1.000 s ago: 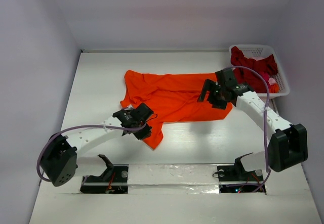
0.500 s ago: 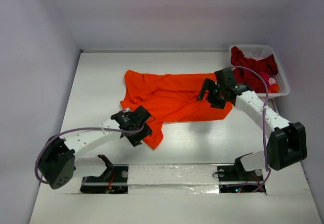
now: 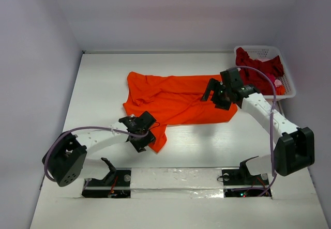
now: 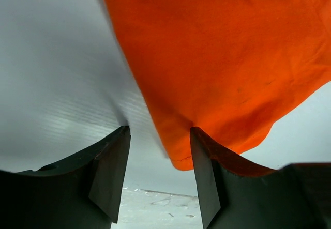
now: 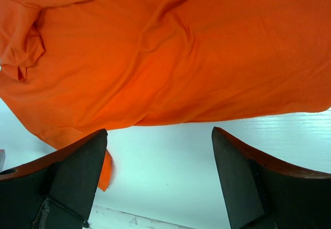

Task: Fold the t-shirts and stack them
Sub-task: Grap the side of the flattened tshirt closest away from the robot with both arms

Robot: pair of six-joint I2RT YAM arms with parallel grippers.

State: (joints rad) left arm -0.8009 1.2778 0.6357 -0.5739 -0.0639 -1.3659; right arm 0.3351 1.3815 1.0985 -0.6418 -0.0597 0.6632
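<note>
The bright orange t-shirt [image 3: 176, 97] lies spread and rumpled mid-table, one narrow flap hanging toward the near edge. My left gripper [image 3: 147, 138] is at that flap's tip. In the left wrist view it [image 4: 160, 136] is open, the cloth's hemmed corner [image 4: 181, 156] lying loose between the fingers beside the right one. My right gripper [image 3: 211, 95] hovers over the shirt's right side. It [image 5: 160, 136] stands wide open over the cloth, inside the orange hem [image 5: 181, 48]. A dark crimson t-shirt [image 3: 256, 63] is bunched in the basket.
The white latticed basket [image 3: 258, 48] stands at the back right against the wall, with something pink [image 3: 279, 82] at its near end. White walls enclose the table on three sides. A taped strip [image 3: 176, 177] runs between the arm bases.
My left gripper has opened and come down to the shirt's flap. The right arm has barely moved.
</note>
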